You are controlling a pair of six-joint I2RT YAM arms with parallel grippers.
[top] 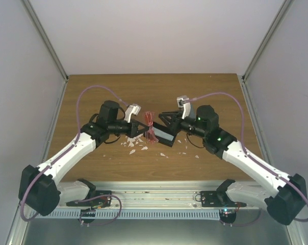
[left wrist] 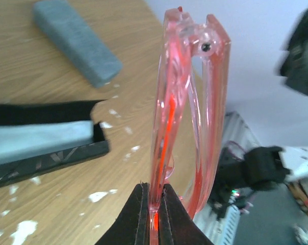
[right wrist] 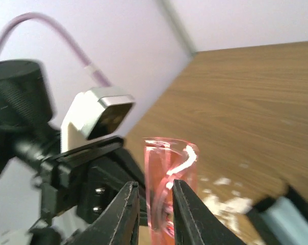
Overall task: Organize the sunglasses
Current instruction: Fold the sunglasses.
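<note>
- Sunglasses (top: 150, 127): a pink see-through pair, held off the surface (top: 118, 92) at the middle of the top view, between the two arms.
- Left pincer (left wrist: 154, 204): closed on the middle of the pink frame, at the lower middle of its wrist view. The sunglasses (left wrist: 167, 102) reach out to both sides of it, long axis running bottom to top of the frame, hinge screw at the far, upper end. One temple seems to lie close along the front, so the pair looks folded or nearly so.
- Right pincer (right wrist: 154, 186): its two fingers are parted and still short of the same pair (right wrist: 167, 173), reached from the right of the top view.
- Both arms are at the pair, but only the left one plainly holds it. In my judgement, any handover or laying down turns on that upright long axis.
- Open black case (top: 164, 137): pale lining up, just lower right of the pair in the top view, lying flat with white flecks (left wrist: 98, 195) around it.
- Grey case (left wrist: 75, 43): closed, farther off at the upper left of the left wrist view.
</note>
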